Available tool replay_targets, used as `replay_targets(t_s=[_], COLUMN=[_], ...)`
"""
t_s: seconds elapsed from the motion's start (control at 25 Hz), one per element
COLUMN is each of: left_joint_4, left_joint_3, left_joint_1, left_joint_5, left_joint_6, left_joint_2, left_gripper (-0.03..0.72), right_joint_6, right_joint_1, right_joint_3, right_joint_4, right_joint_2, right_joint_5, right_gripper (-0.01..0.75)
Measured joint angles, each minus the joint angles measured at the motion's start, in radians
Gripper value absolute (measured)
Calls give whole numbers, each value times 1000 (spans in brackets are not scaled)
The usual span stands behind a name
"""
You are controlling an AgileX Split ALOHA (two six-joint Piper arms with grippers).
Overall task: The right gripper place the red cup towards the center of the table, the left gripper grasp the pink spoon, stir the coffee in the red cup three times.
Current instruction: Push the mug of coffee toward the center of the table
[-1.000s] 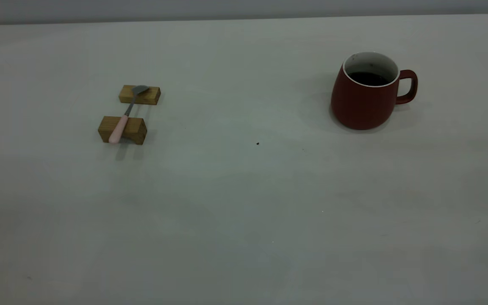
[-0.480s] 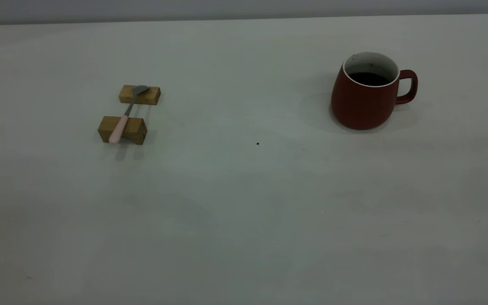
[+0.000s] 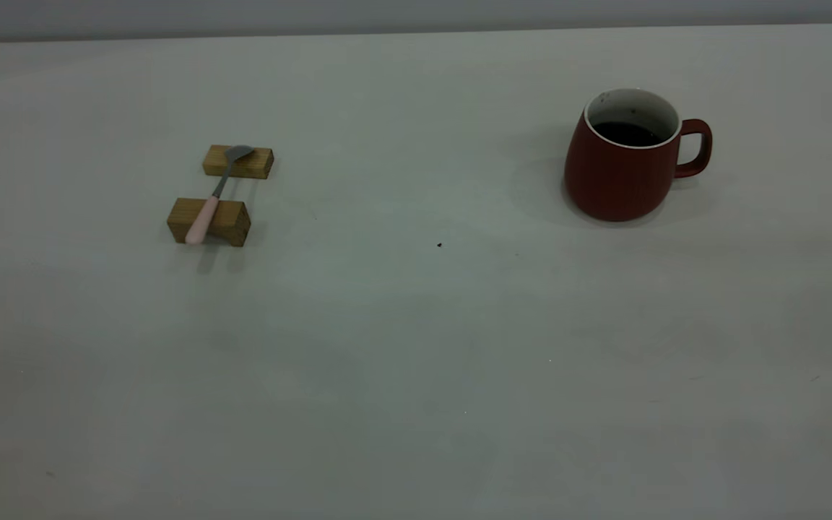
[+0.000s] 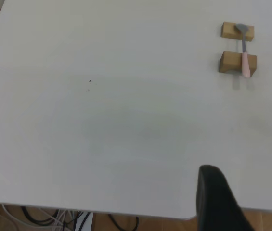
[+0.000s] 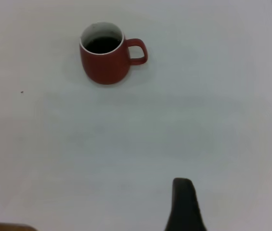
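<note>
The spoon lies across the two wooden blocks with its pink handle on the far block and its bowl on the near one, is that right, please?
Not quite: the exterior view shows the spoon across both blocks, but its pink handle rests on the near block and its bowl on the far block.

Small pink-handled metal spoon [image 3: 214, 191] lies across two little wooden blocks [image 3: 209, 221], one behind the other, on the left of the pale flat table [image 3: 416, 347]. Rounded red ceramic cup [image 3: 622, 162] sits far right, dark coffee [image 3: 627, 133] in it, handle pointing right.
</note>
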Motion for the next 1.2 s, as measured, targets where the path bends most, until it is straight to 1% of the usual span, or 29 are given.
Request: replay_targets(t_s=[0.12,0.24,0.44,0.52,0.68,0.8,0.96,1.2], left_joint_4=[0,0,0,0,0,0,0,0], left_joint_3=[0,0,0,0,0,0,0,0], left_joint_1=[0,0,0,0,0,0,0,0], left_joint_5=[0,0,0,0,0,0,0,0], left_joint_6=[0,0,0,0,0,0,1,2], left_joint_2=[0,0,0,0,0,0,0,0], left_gripper=[388,388,388,388,388,388,388,388], right_joint_6=[-3,-14,-54,-90,-203,-287,-432,-622], right_joint_1=[0,0,0,0,0,0,9,56], right_joint_3=[-9,-58,-182,-226,-303,-365,-477,-651], right_joint_4=[8,7,-45,-77,-110,-109,-104,-97], right_joint_2=[12,103,439,592,891,1104,1362,1687], right_joint_5=[-1,-35,-119,-180,-320,-383,-415,-461], right_gripper=[585,585,587,587,587,587,587,587])
